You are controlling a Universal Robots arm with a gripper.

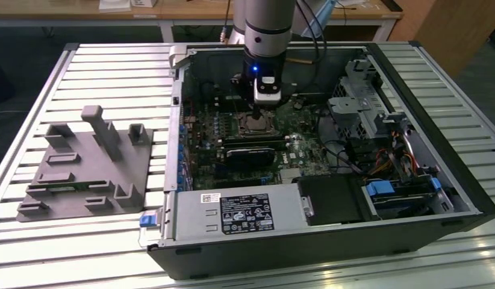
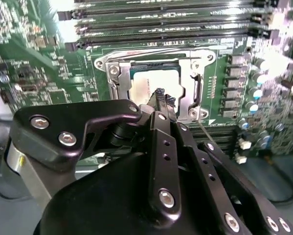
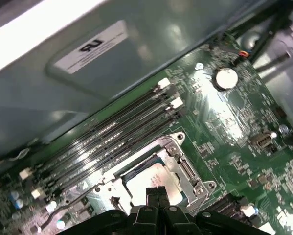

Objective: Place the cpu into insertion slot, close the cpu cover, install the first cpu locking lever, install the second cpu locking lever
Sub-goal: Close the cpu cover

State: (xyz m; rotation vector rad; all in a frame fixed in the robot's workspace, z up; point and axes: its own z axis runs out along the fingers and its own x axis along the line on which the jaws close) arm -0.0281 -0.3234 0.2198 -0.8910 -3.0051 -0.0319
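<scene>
Cpu (image 2: 147, 82) lies flat in the insertion slot (image 1: 240, 120) on the green motherboard (image 1: 310, 152), its grey face showing through the square window of the cpu cover (image 2: 185, 59). The cover seems to lie down flat around the chip, its silvery frame bordering it on all sides.

In the exterior view the arm (image 1: 268, 24) drops nearly straight down into the open computer case (image 1: 312, 244), wrist vertical, with the gripper (image 1: 264, 108) pointing down at the slot. In both wrist views the two black fingers (image 2: 158, 122) run side by side and meet at their tips, pressed together with nothing between them. The gripper (image 2: 161, 94) ends over the chip's face, near the edge of the cover's window; in the first wrist view the gripper (image 3: 156, 192) likewise stands over the chip (image 3: 153, 177). Whether the tips touch the metal or hang just above it cannot be told.

Long black memory slots (image 2: 161, 23) run just beside the slot. On the slatted table (image 1: 38, 253), at the exterior view's left and well apart from the case, stands a grey fixture (image 1: 87, 165).
</scene>
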